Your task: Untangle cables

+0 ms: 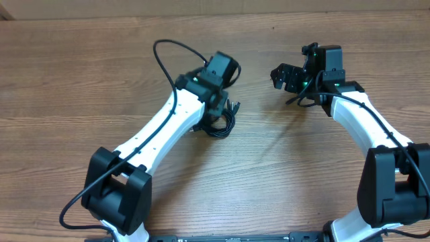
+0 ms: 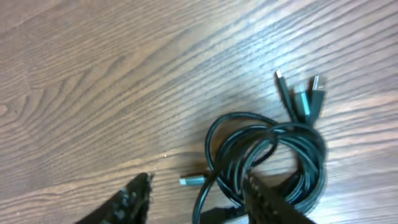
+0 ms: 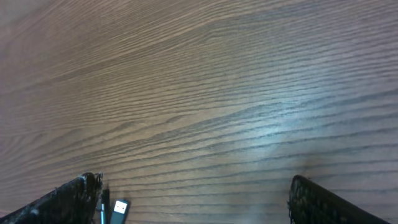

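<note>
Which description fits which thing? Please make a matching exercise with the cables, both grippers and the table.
Things:
1. cables
2. left gripper
3. right gripper
4. table

Descriptions:
A. brown, with wood grain
B. open wide, only wood between its fingers
C. black, coiled in one bundle
D. open, at the edge of the coil

Pairs: 1-C, 2-D, 3-B, 4-A

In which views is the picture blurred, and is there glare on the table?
Overhead: sharp and evenly lit, no strong glare. Left wrist: the cables and the left gripper's fingers look smeared and soft. Right wrist: a pale glare patch lies on the table right of centre; the grain softens toward the top.
</note>
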Controlling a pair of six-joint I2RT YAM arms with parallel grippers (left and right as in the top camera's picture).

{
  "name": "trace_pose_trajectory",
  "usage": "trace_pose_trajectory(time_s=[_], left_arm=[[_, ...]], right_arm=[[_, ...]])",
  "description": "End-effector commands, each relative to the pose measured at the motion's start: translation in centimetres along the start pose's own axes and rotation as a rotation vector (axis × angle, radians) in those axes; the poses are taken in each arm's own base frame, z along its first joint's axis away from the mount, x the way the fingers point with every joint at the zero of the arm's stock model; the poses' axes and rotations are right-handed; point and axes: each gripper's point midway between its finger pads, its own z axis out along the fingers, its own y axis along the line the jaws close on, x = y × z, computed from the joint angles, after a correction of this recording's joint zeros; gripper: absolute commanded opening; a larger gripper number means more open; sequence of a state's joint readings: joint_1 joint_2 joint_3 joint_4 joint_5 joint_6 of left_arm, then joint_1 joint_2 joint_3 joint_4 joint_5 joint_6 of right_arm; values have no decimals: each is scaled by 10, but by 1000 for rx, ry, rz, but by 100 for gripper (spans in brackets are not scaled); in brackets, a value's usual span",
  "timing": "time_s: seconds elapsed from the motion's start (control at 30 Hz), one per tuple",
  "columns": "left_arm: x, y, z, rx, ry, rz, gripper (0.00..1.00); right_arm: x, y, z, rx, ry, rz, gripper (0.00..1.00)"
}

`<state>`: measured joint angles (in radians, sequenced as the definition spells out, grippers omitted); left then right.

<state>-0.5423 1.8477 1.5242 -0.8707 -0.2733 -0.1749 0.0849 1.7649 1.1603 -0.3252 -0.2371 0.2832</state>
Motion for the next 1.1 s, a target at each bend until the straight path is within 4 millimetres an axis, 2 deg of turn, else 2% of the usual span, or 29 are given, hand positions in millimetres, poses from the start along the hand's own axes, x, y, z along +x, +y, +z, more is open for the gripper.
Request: trace_pose_trajectory(time_s=[0.0, 0.03, 0.07, 0.13, 0.17, 0.27, 0.4, 0.53, 0.67, 0.73, 0.8, 0.87, 1.07], left_arm=[[-23, -10, -20, 141, -29, -28, 52], [-24, -15, -25, 183, -25, -31, 50], [-25, -19, -28, 216, -21, -35, 44], [-22, -26, -30, 266, -2, -34, 10], [-18, -28, -31, 281, 14, -32, 4], [-6, -31, -26, 287, 67, -24, 4], [8, -38, -14, 305, 140, -11, 4], [15, -57, -2, 397, 180, 33, 5], [20, -71, 7, 467, 204, 74, 10], [25, -76, 13, 487, 218, 120, 16], [31, -83, 16, 519, 234, 166, 29], [35, -88, 17, 534, 243, 191, 36], [37, -90, 20, 494, 243, 218, 40]], right_arm=[[-18, 11, -10, -28, -44, 19, 95], [-17, 11, -10, -27, -42, 20, 94], [-17, 10, -10, -27, -40, 24, 93], [-16, 10, -10, -26, -38, 36, 88], [-16, 10, -10, -26, -37, 37, 84], [-14, 9, -10, -23, -30, 39, 70], [-12, 9, -10, -19, -21, 45, 33], [-12, 9, -10, -19, -20, 52, 4], [-12, 8, -10, -18, -18, 52, 4], [-12, 8, -10, -18, -19, 52, 4], [-12, 8, -10, -18, -19, 52, 5], [-12, 8, -10, -14, -21, 52, 5], [-17, -5, -11, 51, -48, 56, 4]])
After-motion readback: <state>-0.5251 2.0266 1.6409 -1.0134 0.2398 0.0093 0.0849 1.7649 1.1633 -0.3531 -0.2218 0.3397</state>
